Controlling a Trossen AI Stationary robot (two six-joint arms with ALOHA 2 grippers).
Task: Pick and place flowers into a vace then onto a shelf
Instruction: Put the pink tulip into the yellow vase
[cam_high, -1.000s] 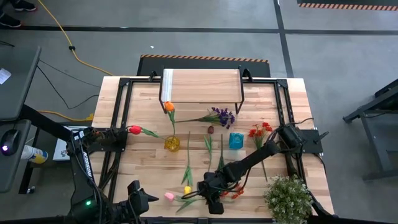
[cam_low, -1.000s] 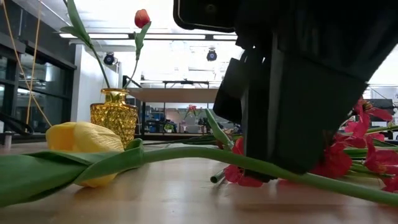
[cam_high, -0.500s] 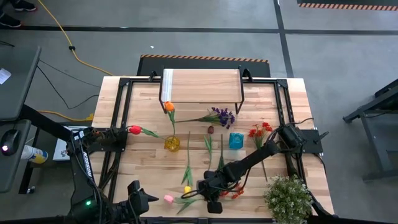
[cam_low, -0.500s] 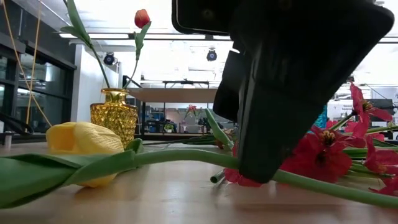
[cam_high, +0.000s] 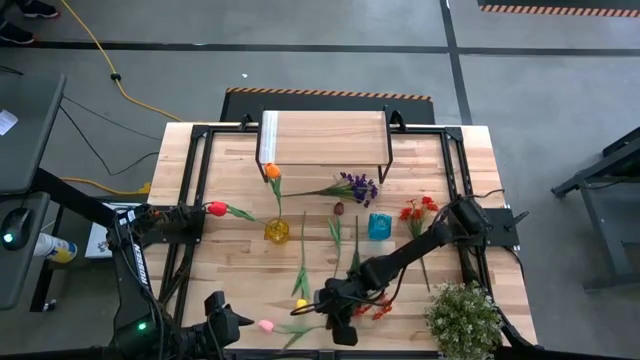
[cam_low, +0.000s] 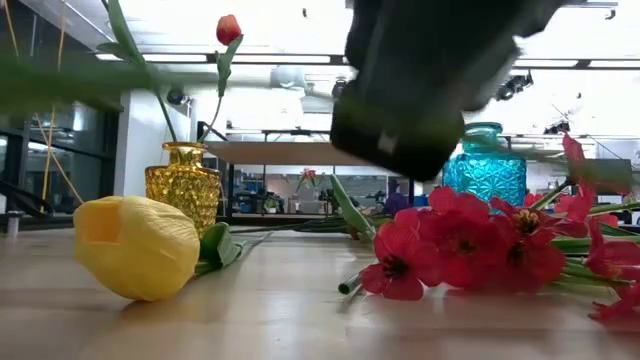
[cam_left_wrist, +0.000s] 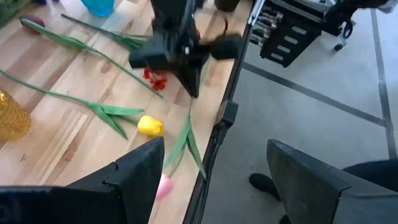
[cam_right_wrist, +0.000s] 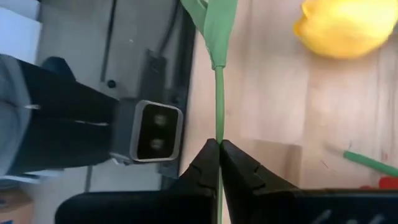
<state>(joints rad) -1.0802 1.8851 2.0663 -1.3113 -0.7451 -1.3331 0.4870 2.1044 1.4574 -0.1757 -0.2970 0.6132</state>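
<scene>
Right wrist view alone shows right gripper (cam_right_wrist: 219, 152) pinched tight on pink tulip's stem (cam_right_wrist: 218, 99); high view places bloom (cam_high: 268, 325) at table's (cam_high: 200, 290) front edge, left gripper (cam_high: 220, 325) beside, fingers spread, empty.

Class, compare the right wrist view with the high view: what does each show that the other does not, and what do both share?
Only the right wrist view shows the right pincer shut on the thin green stem of the pink tulip, and the low camera's housing at the table's edge. Only the high view shows the shelf, the gold vase, the blue vase, the potted plant and the left pincer, waiting open off the table's near edge. Both show the yellow tulip and the wooden tabletop.
</scene>
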